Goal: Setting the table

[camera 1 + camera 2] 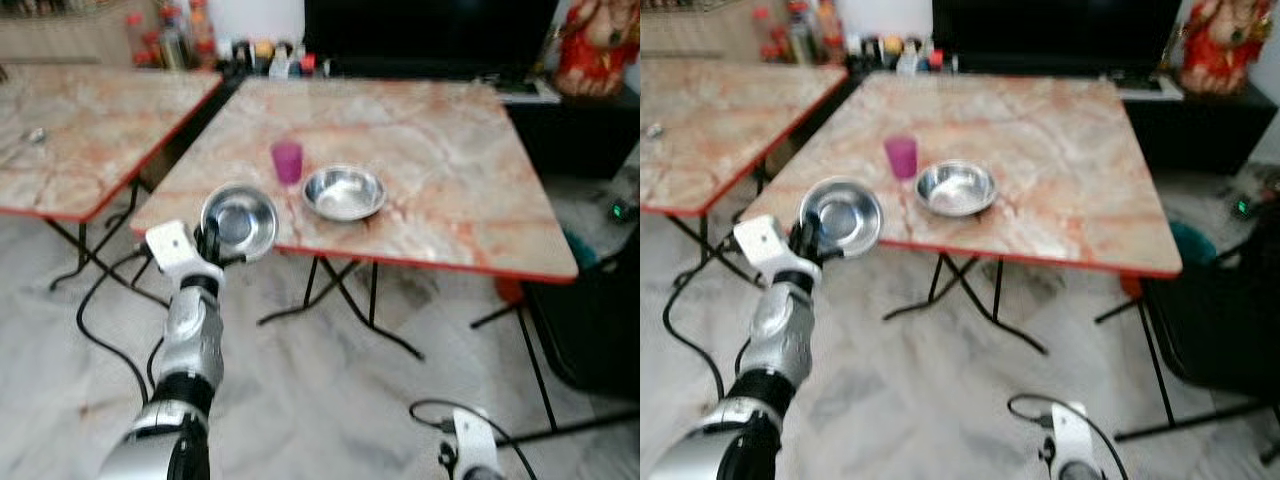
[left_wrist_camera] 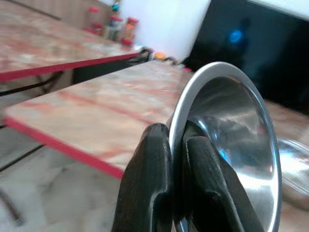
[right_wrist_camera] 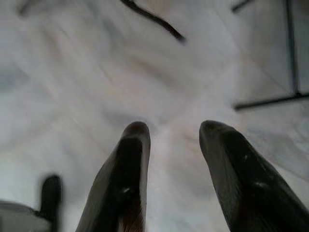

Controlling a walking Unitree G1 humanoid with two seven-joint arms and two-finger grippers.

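a round steel bowl (image 1: 344,193) and a pink plastic cup (image 1: 287,160) already sit on the near marble-topped folding table (image 1: 450,190). the left gripper (image 2: 177,181), pinched on a second shiny steel bowl's (image 1: 240,221) rim, holds it over the table's near-left edge, not yet set down. the right gripper (image 3: 174,145) hangs open above the floor.

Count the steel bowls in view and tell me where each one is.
2. One steel bowl is pinched by its rim in the left gripper at the near left corner of the table. The other steel bowl sits on the table beside the pink cup.
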